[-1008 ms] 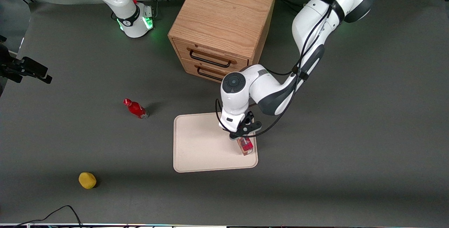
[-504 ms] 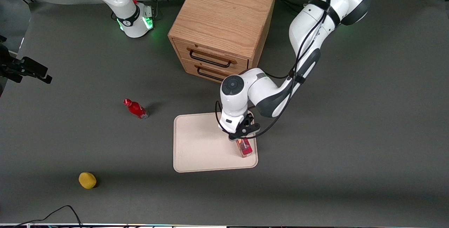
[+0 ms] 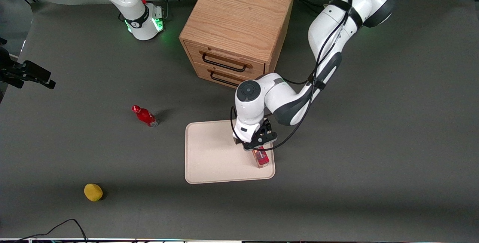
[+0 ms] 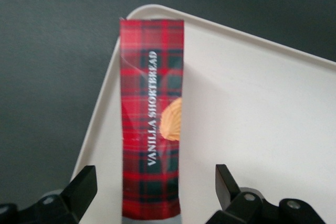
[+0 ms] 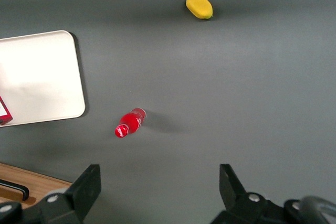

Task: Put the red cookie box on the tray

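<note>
The red cookie box (image 4: 151, 124) lies flat on the cream-white tray (image 4: 252, 124), along the tray's edge toward the working arm's end and near one rounded corner. Its red tartan top reads "VANILLA SHORTBREAD" with a golden biscuit picture. In the front view the red cookie box (image 3: 261, 157) pokes out from under the wrist, on the tray (image 3: 213, 157). My gripper (image 4: 155, 190) is open directly above the box, its black fingers (image 4: 81, 187) spread wide of both long sides with bare tray showing between each finger and the carton.
A wooden two-drawer cabinet (image 3: 235, 30) stands farther from the front camera than the tray. A small red bottle (image 3: 145, 116) lies on the dark mat toward the parked arm's end. A yellow lemon-like object (image 3: 93, 192) sits nearer the front camera.
The wrist has shifted slightly along the tray and come down a little with the box. The gripper has let go of the box on the tray.
</note>
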